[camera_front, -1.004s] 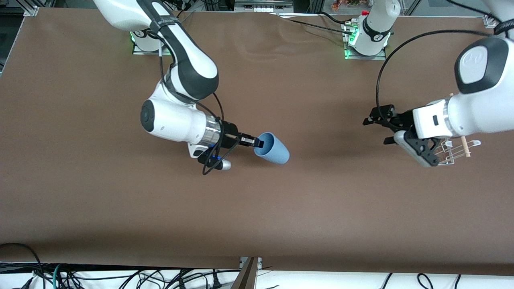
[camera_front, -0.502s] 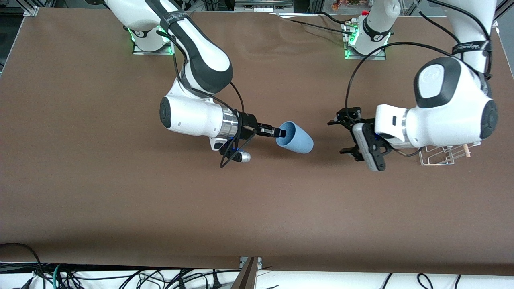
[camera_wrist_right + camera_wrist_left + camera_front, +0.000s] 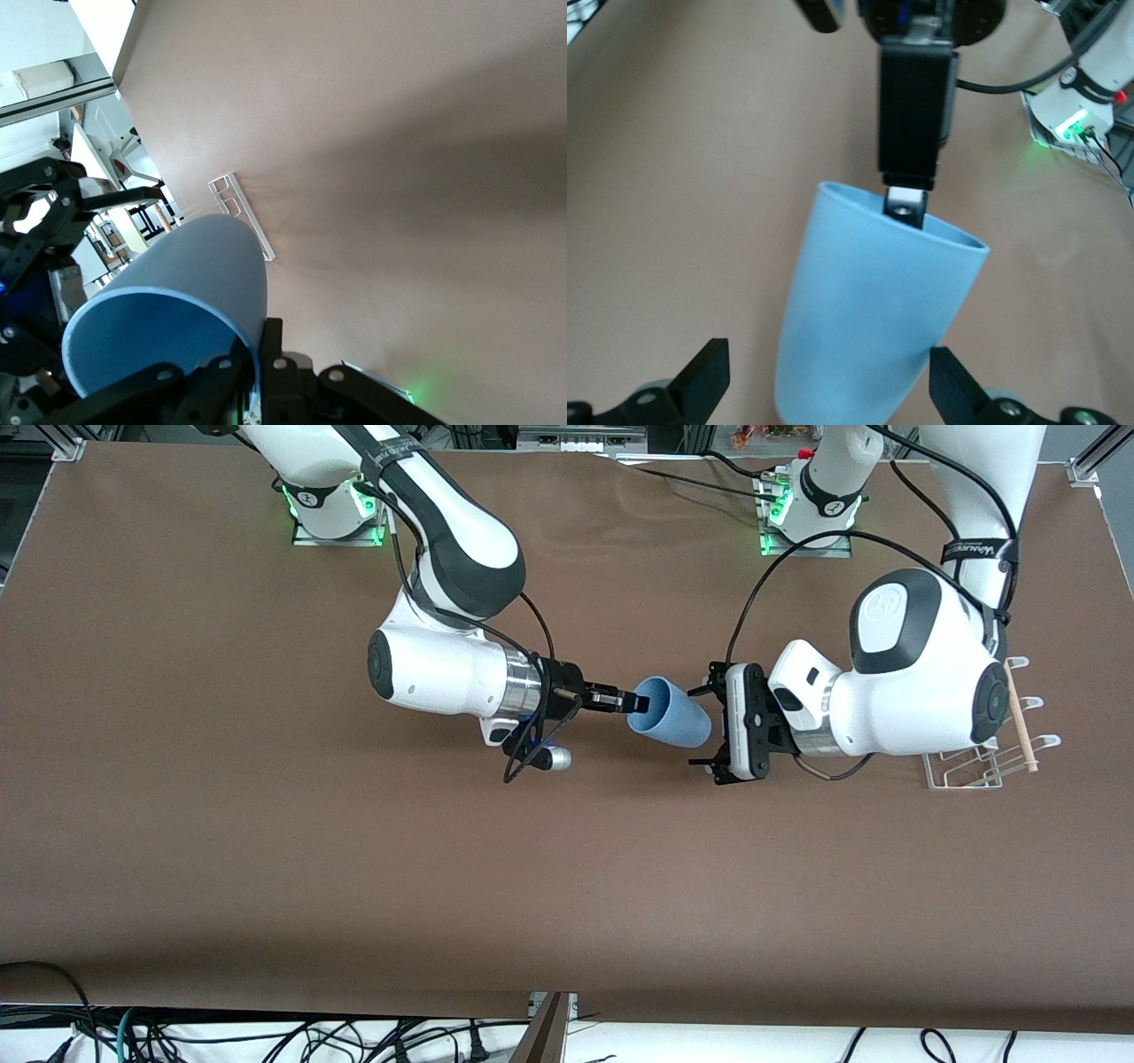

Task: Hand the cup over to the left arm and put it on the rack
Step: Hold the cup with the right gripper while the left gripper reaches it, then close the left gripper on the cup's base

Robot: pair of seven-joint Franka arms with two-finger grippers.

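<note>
The light-blue cup (image 3: 671, 714) hangs on its side above the table's middle, mouth toward the right arm. My right gripper (image 3: 640, 703) is shut on its rim, one finger inside and one outside, as the right wrist view shows (image 3: 263, 354) with the cup (image 3: 168, 301). My left gripper (image 3: 710, 727) is open at the cup's base end. In the left wrist view its fingers (image 3: 700, 382) stand apart on either side of the cup (image 3: 868, 328), not touching it. The rack (image 3: 985, 767) stands at the left arm's end of the table, partly hidden by the left arm.
Brown table cover (image 3: 354, 886) under everything. The left arm's bulky wrist (image 3: 912, 691) hangs over the space beside the rack. Cables loop from both wrists. Arm bases with green lights stand along the table's edge farthest from the front camera.
The left arm swung from over the rack toward the table's middle, its open gripper now at the cup's base. The right arm carried the cup toward the left arm's end.
</note>
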